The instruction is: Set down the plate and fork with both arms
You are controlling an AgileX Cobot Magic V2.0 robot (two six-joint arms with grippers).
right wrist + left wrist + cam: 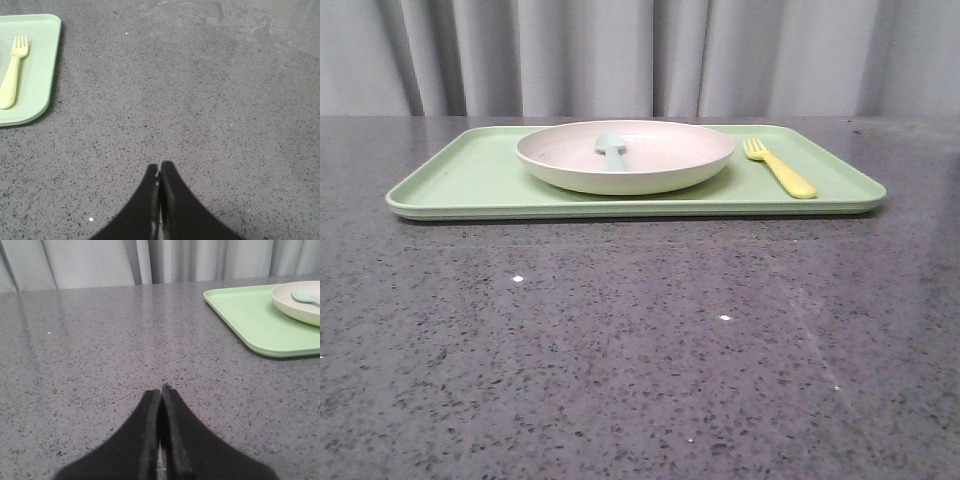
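The cream-pink plate [625, 156] rests in the middle of the light-green tray [460, 180], and its edge shows in the left wrist view [295, 305]. The yellow fork [780, 167] lies on the tray to the plate's right, tines pointing away from me; the right wrist view shows it too [12, 70]. My left gripper [161, 389] hangs shut and empty over bare table, well off the tray's left end. My right gripper [159, 164] is likewise shut with nothing in it, over the table to the right of the tray. Neither gripper appears in the front view.
A pale blue spoon [611, 150] lies inside the plate, also seen as a spoon [306, 296] in the left wrist view. The tray [250, 315] sits at the far half of a dark speckled table [640, 350]. Grey curtains [640, 55] hang behind.
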